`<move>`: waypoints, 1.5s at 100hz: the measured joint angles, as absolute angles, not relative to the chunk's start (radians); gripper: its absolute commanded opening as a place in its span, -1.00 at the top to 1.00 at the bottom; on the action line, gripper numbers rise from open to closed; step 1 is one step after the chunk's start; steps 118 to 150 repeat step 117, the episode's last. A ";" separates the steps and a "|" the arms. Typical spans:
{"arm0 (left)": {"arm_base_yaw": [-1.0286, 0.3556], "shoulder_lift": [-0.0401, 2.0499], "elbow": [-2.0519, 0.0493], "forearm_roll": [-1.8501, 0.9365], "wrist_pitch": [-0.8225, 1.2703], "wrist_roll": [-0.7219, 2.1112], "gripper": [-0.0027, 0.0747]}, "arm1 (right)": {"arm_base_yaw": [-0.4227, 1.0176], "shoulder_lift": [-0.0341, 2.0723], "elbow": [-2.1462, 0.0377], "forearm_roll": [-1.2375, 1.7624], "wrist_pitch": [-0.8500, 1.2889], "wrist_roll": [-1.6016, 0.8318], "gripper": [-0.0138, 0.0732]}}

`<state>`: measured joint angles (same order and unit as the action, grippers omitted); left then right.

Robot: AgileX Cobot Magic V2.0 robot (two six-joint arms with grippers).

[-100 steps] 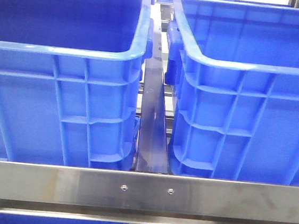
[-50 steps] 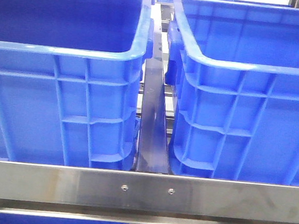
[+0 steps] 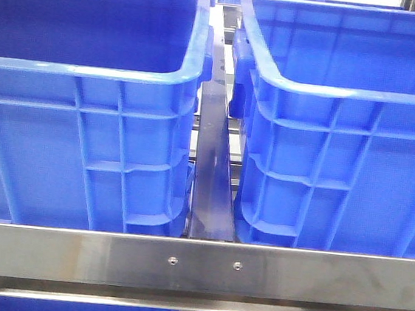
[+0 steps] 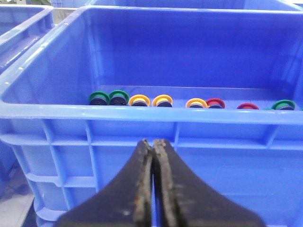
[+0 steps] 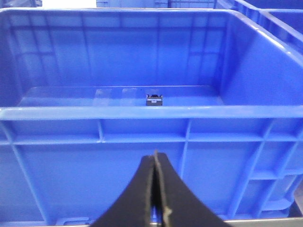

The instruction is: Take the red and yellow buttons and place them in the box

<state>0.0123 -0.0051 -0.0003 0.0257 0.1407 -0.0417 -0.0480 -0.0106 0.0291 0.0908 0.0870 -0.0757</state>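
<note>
In the left wrist view a blue box (image 4: pixel 142 113) holds a row of buttons on its floor: yellow buttons (image 4: pixel 139 100) (image 4: pixel 162 100) (image 4: pixel 196 103), red buttons (image 4: pixel 215 102) (image 4: pixel 247 106) and green ones (image 4: pixel 99 98) (image 4: pixel 283 104). My left gripper (image 4: pixel 153 142) is shut and empty, outside the box's near wall, below its rim. In the right wrist view another blue box (image 5: pixel 151 112) holds only a small dark part (image 5: pixel 153 100). My right gripper (image 5: pixel 155 155) is shut and empty, outside that box's near wall. Neither gripper shows in the front view.
The front view shows two tall blue bins, left (image 3: pixel 90 69) and right (image 3: pixel 348 92), with a narrow metal rail (image 3: pixel 212 178) between them and a steel crossbar (image 3: pixel 196 267) in front. More blue bins stand beside and behind.
</note>
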 measured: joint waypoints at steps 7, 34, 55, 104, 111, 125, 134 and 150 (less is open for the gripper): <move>0.012 -0.005 0.000 0.026 0.141 -0.042 0.98 | -0.048 -0.011 0.029 0.108 0.087 -0.100 0.84; 0.012 -0.005 0.000 0.026 0.141 -0.042 0.98 | -0.048 -0.011 0.029 -0.011 0.087 0.018 0.84; 0.012 -0.005 0.000 0.026 0.141 -0.042 0.98 | -0.048 -0.011 0.029 -0.079 0.079 0.093 0.84; 0.012 -0.005 0.000 0.026 0.141 -0.042 0.98 | -0.048 -0.011 0.029 -0.085 0.079 0.098 0.84; 0.012 -0.005 0.000 0.026 0.141 -0.042 0.98 | -0.048 -0.011 0.029 -0.085 0.079 0.098 0.84; 0.012 -0.005 0.000 0.026 0.141 -0.042 0.98 | -0.048 -0.011 0.029 -0.085 0.079 0.098 0.84; 0.012 -0.005 0.000 0.026 0.141 -0.042 0.98 | -0.048 -0.011 0.029 -0.085 0.079 0.098 0.84; 0.012 -0.005 0.000 0.026 0.141 -0.042 0.98 | -0.048 -0.011 0.029 -0.085 0.079 0.098 0.84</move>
